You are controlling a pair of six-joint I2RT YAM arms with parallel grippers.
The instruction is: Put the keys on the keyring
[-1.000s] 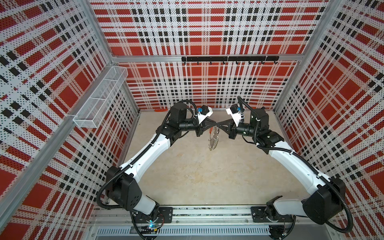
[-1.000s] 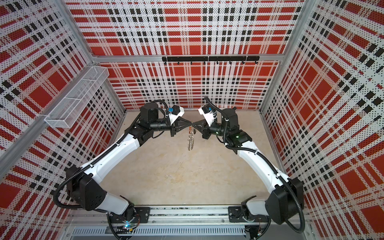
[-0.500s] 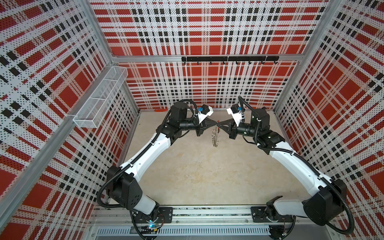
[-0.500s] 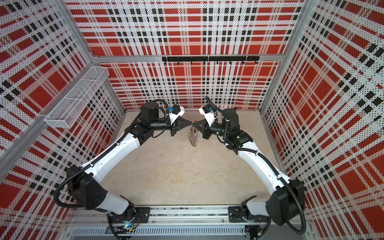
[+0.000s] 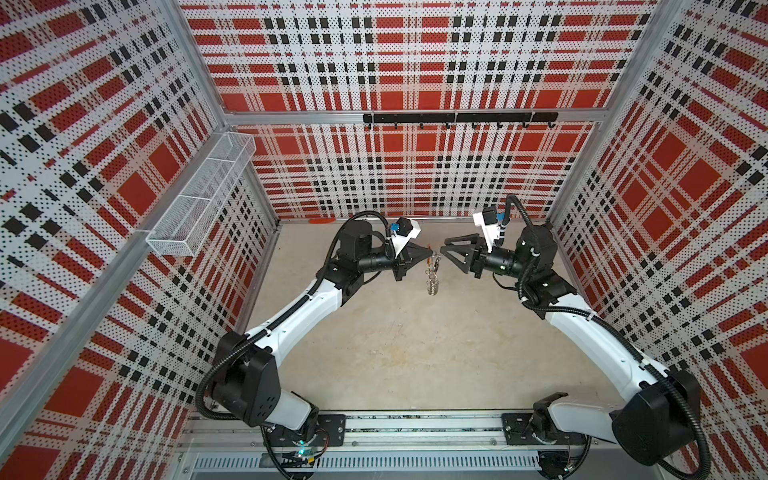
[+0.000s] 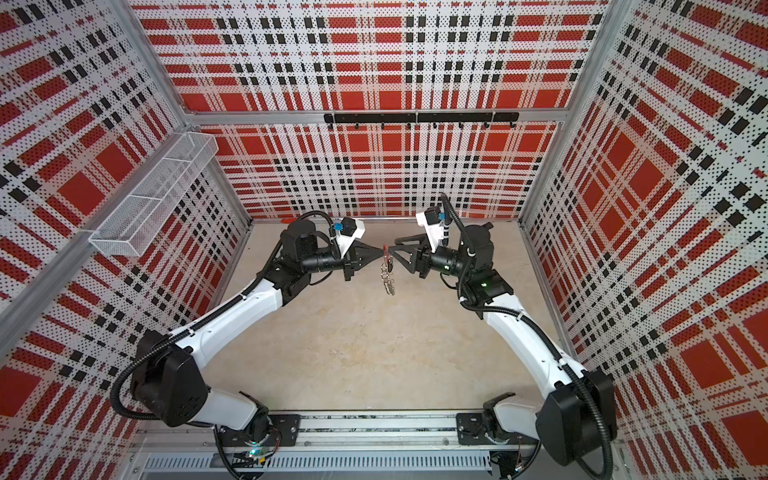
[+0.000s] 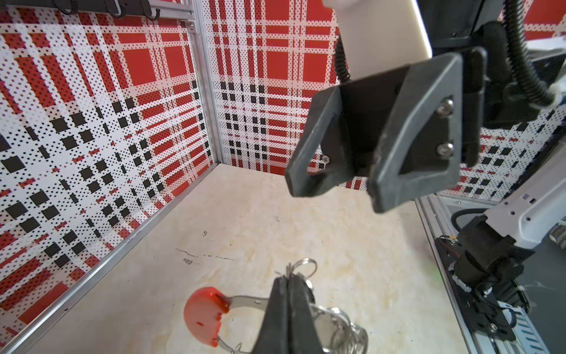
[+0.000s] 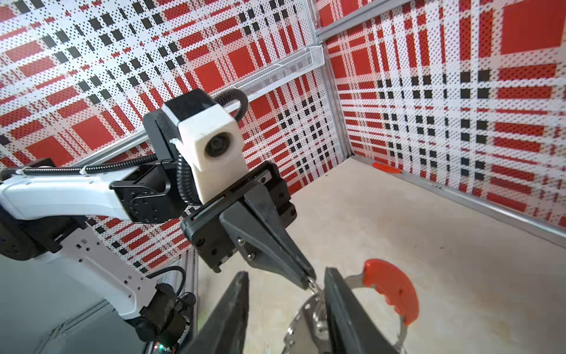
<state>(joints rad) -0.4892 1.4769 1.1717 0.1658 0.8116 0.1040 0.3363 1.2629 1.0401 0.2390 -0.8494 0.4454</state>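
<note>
Keyring (image 5: 432,276) beneath clamped left hand (image 5: 429,251); right hand (image 5: 444,246) opposite, apart, agape.

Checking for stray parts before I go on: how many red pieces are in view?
2. One is the red segment of the keyring, held by the shut left claw; a loose red piece lies at the foot of the back wall. Others may be hidden.

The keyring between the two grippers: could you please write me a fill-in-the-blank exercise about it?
The left gripper is ___ on the keyring.
The right gripper stands ___, holding nothing.
The keyring's curved segment is coloured ___.
Missing words: shut; open; red.
</note>
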